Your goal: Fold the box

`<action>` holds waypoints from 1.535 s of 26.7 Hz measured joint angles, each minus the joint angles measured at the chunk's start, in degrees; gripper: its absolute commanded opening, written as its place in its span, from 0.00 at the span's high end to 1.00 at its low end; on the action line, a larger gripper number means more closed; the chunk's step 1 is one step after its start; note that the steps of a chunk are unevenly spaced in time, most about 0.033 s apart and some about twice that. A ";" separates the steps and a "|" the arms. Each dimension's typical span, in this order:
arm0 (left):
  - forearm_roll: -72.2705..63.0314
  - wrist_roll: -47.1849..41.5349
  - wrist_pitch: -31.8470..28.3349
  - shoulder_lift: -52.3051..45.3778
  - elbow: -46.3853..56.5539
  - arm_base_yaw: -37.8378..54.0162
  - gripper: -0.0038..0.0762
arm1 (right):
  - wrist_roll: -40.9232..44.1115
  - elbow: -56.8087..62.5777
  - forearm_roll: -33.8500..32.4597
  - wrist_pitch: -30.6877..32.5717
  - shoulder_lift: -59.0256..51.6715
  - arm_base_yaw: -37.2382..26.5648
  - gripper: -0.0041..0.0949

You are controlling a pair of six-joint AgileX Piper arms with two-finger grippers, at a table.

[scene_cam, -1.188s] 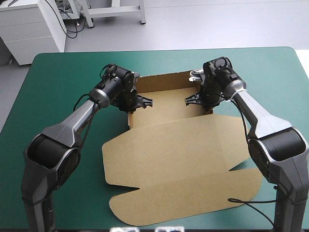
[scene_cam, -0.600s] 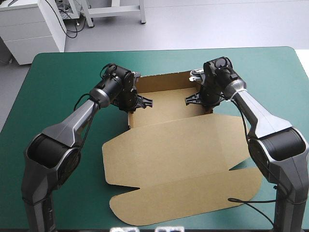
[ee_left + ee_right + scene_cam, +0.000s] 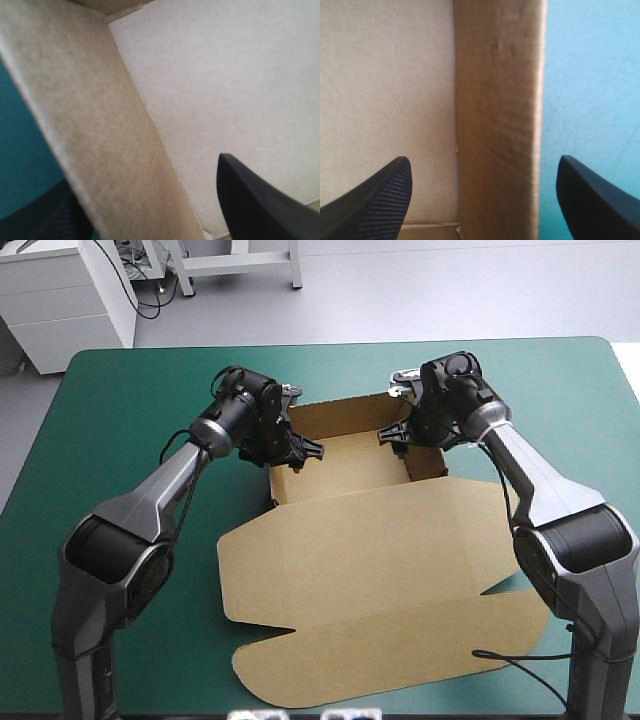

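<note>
So the left gripper straddles the brown box at its left wall, the right gripper at the right wall — both spread wide, gripping nothing. The lid lies flat on the teal-green cover.

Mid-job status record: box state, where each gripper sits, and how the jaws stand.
object: box, an open tray with back and side walls up
lid: lid flat on the teal-green cover, toward the near edge
left arm: left gripper astride the left wall, jaws apart
right arm: right gripper astride the right wall, jaws apart
</note>
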 measured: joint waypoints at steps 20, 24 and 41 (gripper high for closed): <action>-1.87 4.58 1.15 -18.74 -14.49 0.00 0.95 | -0.18 -15.05 -0.07 2.94 -9.32 0.07 0.21; -4.77 6.56 1.15 -23.57 -14.49 -0.04 0.95 | -0.31 -15.05 0.29 2.94 -10.79 0.07 0.21; -4.56 8.87 1.21 -67.20 23.46 -0.04 0.95 | -1.70 -3.52 -3.16 2.44 -11.61 0.07 0.21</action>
